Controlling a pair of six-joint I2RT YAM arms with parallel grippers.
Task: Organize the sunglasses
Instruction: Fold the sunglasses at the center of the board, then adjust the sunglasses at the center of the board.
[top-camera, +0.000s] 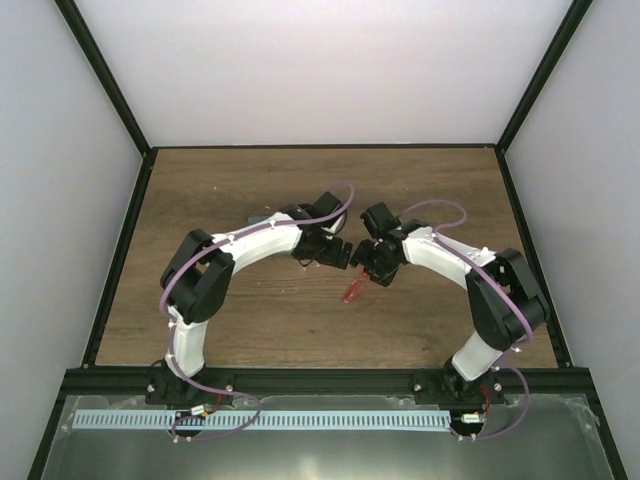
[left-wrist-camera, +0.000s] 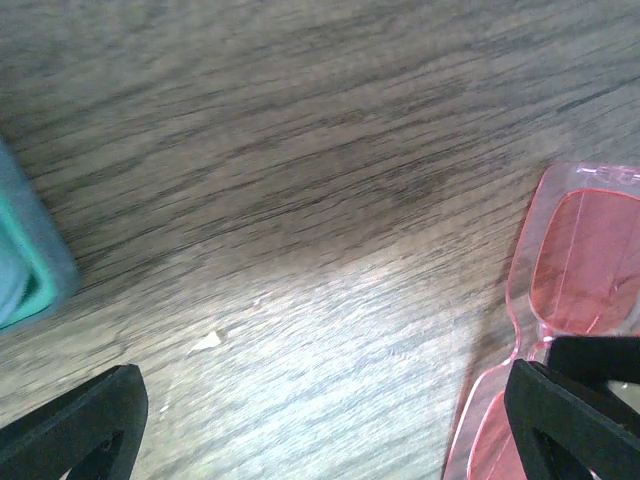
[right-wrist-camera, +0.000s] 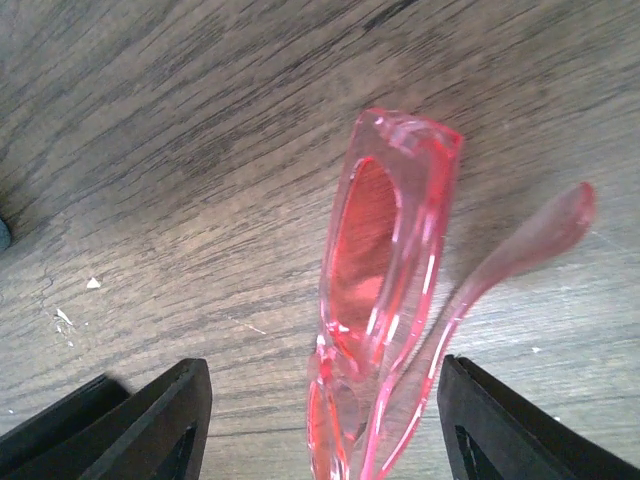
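The sunglasses (right-wrist-camera: 385, 280), translucent red, sit edge-on over the wooden table between the fingers of my right gripper (right-wrist-camera: 325, 425), which is open. A wide gap separates them from the left finger (right-wrist-camera: 170, 420). One slim arm of the glasses runs close past the right finger (right-wrist-camera: 500, 425). From above, the sunglasses (top-camera: 353, 292) show just below my right gripper (top-camera: 372, 268). My left gripper (left-wrist-camera: 325, 430) is open over bare wood with nothing between its fingers. The sunglasses (left-wrist-camera: 580, 260) lie beside its right finger (left-wrist-camera: 570, 420).
A teal-grey case edge (left-wrist-camera: 25, 270) shows at the left border of the left wrist view. Both arms meet at the middle of the wooden table (top-camera: 250, 320). White walls and a black frame enclose it.
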